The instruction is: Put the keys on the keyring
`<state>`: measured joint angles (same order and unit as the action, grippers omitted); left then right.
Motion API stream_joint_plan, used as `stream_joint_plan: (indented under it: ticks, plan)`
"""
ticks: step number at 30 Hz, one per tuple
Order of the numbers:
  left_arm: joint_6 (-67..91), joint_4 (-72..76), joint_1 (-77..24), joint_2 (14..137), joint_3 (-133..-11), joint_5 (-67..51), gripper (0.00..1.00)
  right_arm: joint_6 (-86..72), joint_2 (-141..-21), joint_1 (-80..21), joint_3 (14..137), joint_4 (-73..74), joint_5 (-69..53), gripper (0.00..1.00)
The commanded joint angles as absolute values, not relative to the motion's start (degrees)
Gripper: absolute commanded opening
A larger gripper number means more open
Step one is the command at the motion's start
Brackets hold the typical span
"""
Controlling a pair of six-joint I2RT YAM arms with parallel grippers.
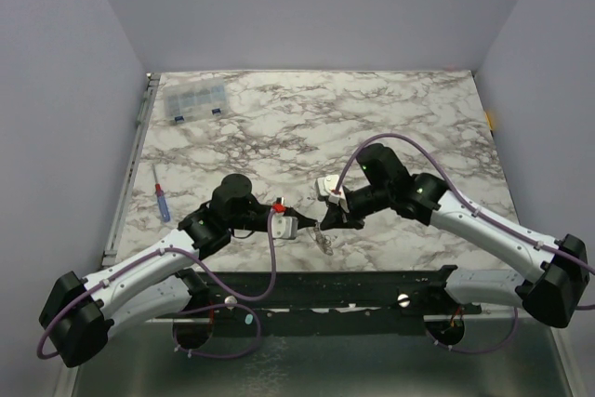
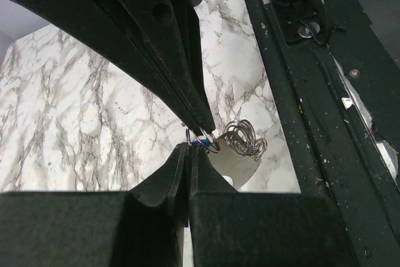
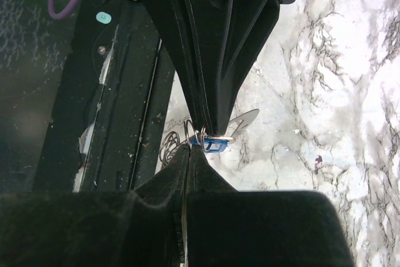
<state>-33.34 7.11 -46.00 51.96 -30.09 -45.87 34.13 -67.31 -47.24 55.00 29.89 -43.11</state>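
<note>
A white marble table (image 1: 307, 127) is seen from above, with a clear plastic compartment box (image 1: 195, 102) at its far left corner and a small screwdriver (image 1: 162, 202) with a blue and red handle lying near the left edge. The left arm reaches in from the lower left. The left gripper (image 1: 299, 227) meets the right gripper (image 1: 323, 224) tip to tip near the front middle of the table. A key (image 1: 324, 241) hangs just below them. In the left wrist view, the left gripper's jaws are pressed almost together, pinching the keyring (image 2: 211, 142), a thin pale loop, at their tips. A tangle of wire rings (image 2: 245, 139) and the flat key blade sit just beyond it. In the right wrist view, the right gripper's jaws are likewise closed to a hairline on the keyring, and a small blue tag (image 3: 214, 146) touches its tips. The right arm stretches away to the lower right.
</note>
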Motion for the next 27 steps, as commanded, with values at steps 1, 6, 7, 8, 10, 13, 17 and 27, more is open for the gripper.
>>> stream_joint_plan:
  ticks: [1,6,7,8,10,13,17,27]
  plan:
    - [-34.2,6.2,-46.7,51.6,-30.7,-49.5,0.0,34.3,-67.9,-47.0,56.4,29.8,-45.0,0.01]
    - [-33.8,6.2,-47.1,51.4,-30.8,-49.7,0.0,34.1,-67.6,-47.0,56.2,29.7,-44.9,0.01]
    - [-33.8,5.9,-47.2,51.3,-30.8,-49.7,0.0,34.1,-67.4,-47.0,56.2,29.6,-44.7,0.0]
    - [-33.8,5.9,-47.2,51.2,-30.8,-49.7,0.0,34.1,-67.2,-47.0,56.2,29.6,-44.5,0.01]
    - [-33.8,5.5,-47.2,51.0,-30.9,-49.7,0.0,34.1,-67.1,-47.0,56.2,29.7,-43.9,0.0]
    - [-33.9,5.2,-47.4,50.7,-31.0,-50.0,0.0,34.2,-66.7,-47.0,56.2,29.9,-43.5,0.01]
    - [-33.8,4.9,-47.7,50.5,-31.1,-50.1,0.0,34.1,-66.4,-47.0,56.2,30.2,-42.8,0.01]
    - [-33.8,4.7,-48.1,50.0,-31.3,-50.4,0.0,34.0,-65.2,-47.0,55.4,30.1,-42.2,0.01]
